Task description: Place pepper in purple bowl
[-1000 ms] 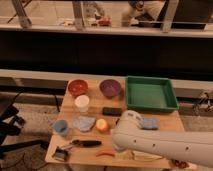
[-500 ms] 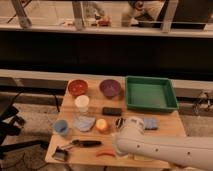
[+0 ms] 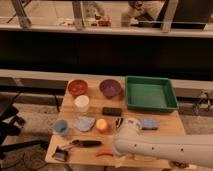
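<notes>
Pepper on table, apart from purple bowl; claw beside pepper

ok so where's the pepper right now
In the camera view the pepper lies near the table's front edge, in front of the orange fruit and right of the black-handled tool; the gripper is immediately to its right.

The desk carried two bowls: one red-orange bowl and one purple bowl. There were two cups, one white cup and one blue cup. One green tray, one orange fruit, one pepper, one blue sponge and one black block completed it. One pincer hung at the desk's front edge, beside the pepper.
</notes>
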`<state>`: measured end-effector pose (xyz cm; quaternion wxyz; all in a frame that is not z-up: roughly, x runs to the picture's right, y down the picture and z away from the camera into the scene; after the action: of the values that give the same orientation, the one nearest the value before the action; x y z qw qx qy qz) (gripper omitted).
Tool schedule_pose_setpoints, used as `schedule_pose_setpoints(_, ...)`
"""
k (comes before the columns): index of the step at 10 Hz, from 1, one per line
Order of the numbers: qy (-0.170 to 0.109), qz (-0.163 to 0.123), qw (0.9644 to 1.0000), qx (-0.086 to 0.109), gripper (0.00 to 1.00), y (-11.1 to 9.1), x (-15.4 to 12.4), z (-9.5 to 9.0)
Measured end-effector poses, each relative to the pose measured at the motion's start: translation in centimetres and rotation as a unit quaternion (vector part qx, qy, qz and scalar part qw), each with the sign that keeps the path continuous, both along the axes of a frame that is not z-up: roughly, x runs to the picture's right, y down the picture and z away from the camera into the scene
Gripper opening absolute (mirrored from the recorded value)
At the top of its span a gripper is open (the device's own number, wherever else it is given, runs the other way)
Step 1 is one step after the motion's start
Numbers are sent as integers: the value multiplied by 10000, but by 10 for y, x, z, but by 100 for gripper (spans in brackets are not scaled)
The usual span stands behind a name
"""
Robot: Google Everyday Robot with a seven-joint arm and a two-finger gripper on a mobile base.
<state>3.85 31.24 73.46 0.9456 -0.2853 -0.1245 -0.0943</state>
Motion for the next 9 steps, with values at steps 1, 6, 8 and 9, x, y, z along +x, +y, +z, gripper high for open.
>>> schedule_pose_setpoints(1, -34, -39, 10000, -27, 80, 1, -4, 0)
schedule_pose_setpoints(6, -65, -69, 9998, -153, 80, 6, -4, 7)
schedule_pose_setpoints(8, -59, -47, 9998, -187, 78, 7, -2, 9)
schedule_pose_setpoints(9, -49, -28, 9998, -203, 70, 7, -1, 10)
